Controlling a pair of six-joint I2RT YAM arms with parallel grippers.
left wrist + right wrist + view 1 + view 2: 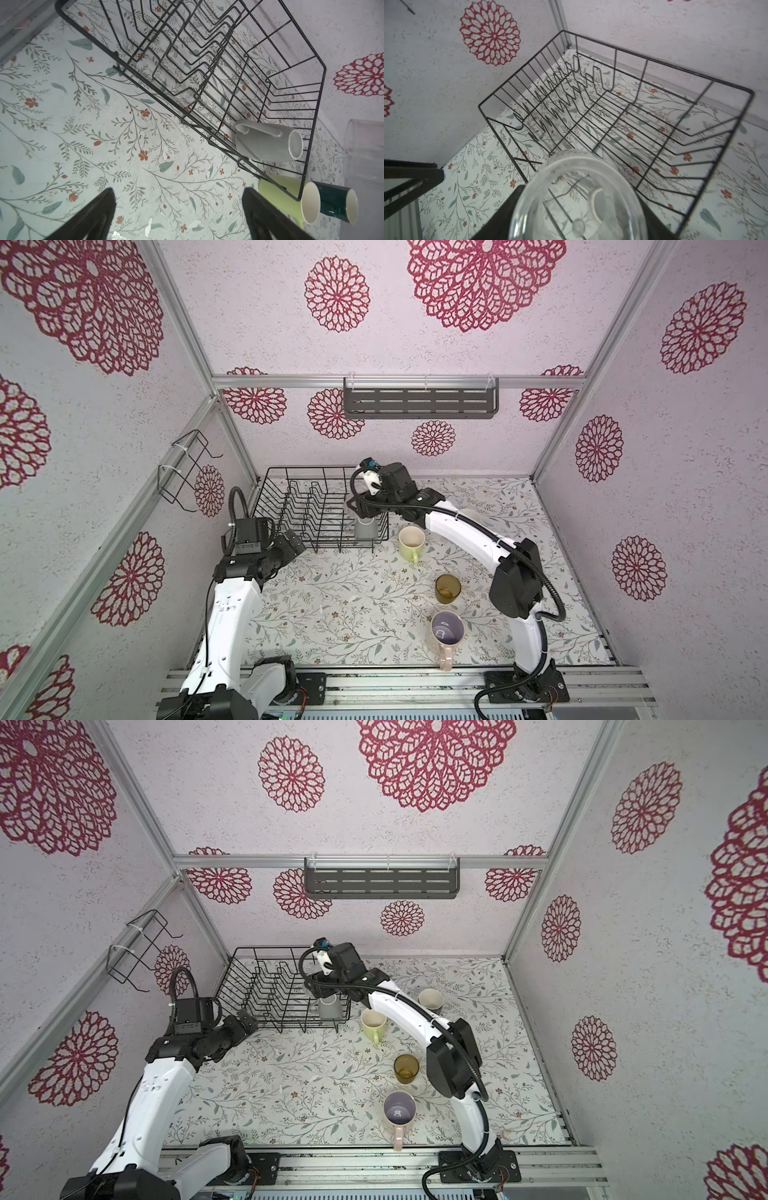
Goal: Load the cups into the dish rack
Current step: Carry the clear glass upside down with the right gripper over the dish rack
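The black wire dish rack point(307, 467) point(266, 947) stands at the back left of the table. A grey mug point(365, 529) point(264, 143) stands in its near right corner. Over that end my right gripper point(362, 510) point(577, 207) is shut on the clear glass point(577, 197) point(363, 155), above the rack point(647, 59). On the table stand the yellow-green mug point(411, 543) point(286, 197), dark teal mug point(431, 999) point(332, 201), amber tumbler point(448, 589) and pink mug point(446, 630). By the rack's near left corner, above the table, my left gripper point(291, 547) point(178, 191) is open and holds nothing.
A dark grey slotted shelf point(419, 402) hangs on the back wall. A small bent wire holder point(187, 472) is fixed to the left wall. The right arm point(465, 531) arches over the table between the teal and yellow-green mugs. Walls close the table on three sides.
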